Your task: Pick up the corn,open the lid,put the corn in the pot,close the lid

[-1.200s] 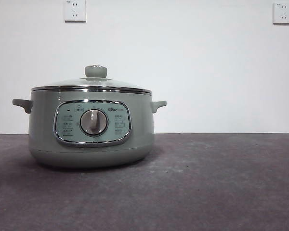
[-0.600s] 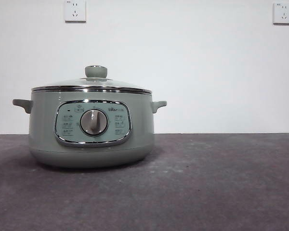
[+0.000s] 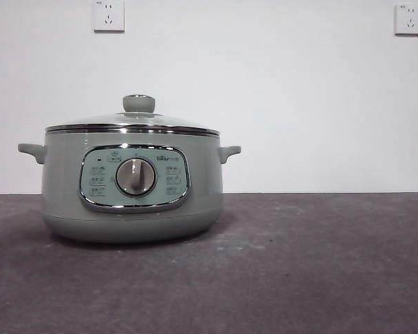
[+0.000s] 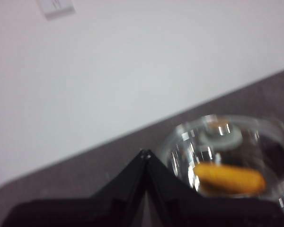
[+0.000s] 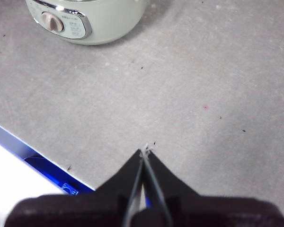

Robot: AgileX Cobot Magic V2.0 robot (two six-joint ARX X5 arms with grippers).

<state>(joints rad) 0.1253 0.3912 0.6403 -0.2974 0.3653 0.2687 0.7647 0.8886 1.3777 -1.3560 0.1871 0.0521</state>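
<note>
The sage-green pot [image 3: 132, 184] stands at the left of the table with the glass lid [image 3: 132, 122] resting shut on it, green knob [image 3: 138, 103] on top. In the blurred left wrist view the corn [image 4: 229, 177] lies inside the pot, seen through the lid [image 4: 227, 151]. My left gripper [image 4: 145, 153] is shut and empty, above and beside the pot. My right gripper [image 5: 145, 152] is shut too, holding nothing, over bare table well away from the pot [image 5: 87, 21]. Neither arm shows in the front view.
Two wall sockets [image 3: 109, 15] [image 3: 409, 19] sit on the white wall behind. The grey table [image 3: 299, 264] stretches to the right of the pot. In the right wrist view the table's edge with a blue strip [image 5: 42, 165] lies close to the gripper.
</note>
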